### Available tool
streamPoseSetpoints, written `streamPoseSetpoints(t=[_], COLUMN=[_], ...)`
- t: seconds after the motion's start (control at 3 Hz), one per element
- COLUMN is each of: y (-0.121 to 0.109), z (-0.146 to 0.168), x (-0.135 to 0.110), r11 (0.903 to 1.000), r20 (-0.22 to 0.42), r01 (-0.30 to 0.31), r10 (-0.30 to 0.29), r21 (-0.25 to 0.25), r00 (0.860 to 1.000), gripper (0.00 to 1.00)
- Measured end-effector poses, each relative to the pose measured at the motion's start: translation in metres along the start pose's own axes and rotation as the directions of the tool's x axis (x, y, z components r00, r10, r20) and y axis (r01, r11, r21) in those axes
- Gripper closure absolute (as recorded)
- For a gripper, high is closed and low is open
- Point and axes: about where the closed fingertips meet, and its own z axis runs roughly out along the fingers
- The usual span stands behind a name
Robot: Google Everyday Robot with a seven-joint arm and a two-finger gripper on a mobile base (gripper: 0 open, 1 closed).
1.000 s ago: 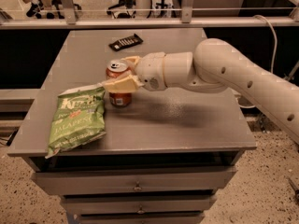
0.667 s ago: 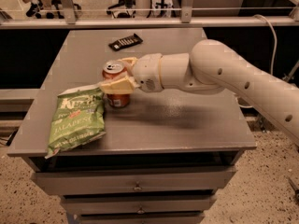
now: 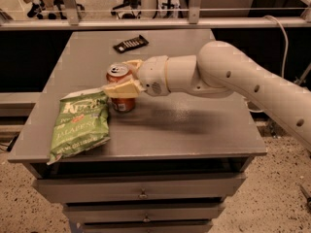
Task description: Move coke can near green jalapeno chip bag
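Note:
The coke can [image 3: 121, 102], red-orange with a silver top, stands upright on the grey table [image 3: 184, 130], just right of the green jalapeno chip bag [image 3: 79, 124], which lies flat near the table's front left corner. My gripper [image 3: 122, 79] reaches in from the right on a white arm; its cream fingers [image 3: 121, 88] are opening around the can's upper half, one in front and one behind. The can's base looks to rest on the table, almost touching the bag's right edge.
A flat black packet [image 3: 130, 43] lies at the back of the table, behind the can. The table has drawers [image 3: 142, 190] below its front edge. A metal rail [image 3: 146, 23] runs behind the table. My arm spans the table's right half.
The gripper and the can have shifted slightly left, closer to the chip bag. The bag and the black packet have not moved.

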Motion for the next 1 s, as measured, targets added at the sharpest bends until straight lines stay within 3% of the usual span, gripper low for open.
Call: streamPoseSetpoints(t=[0.33,0.67,1.0], y=[0.0,0.005,-0.01], z=[0.0,0.002,-0.024], x=[-0.001,0.001,-0.001], r11=[1.0,0.9999,0.9973], r20=[0.0,-0.003,0.008], r01=[0.0,-0.017,-0.022], r10=[0.0,0.017,0.022], r21=[0.0,0.004,0.07], r00=[1.0,1.0,1.0], gripper=[0.15,0.0,0.0])
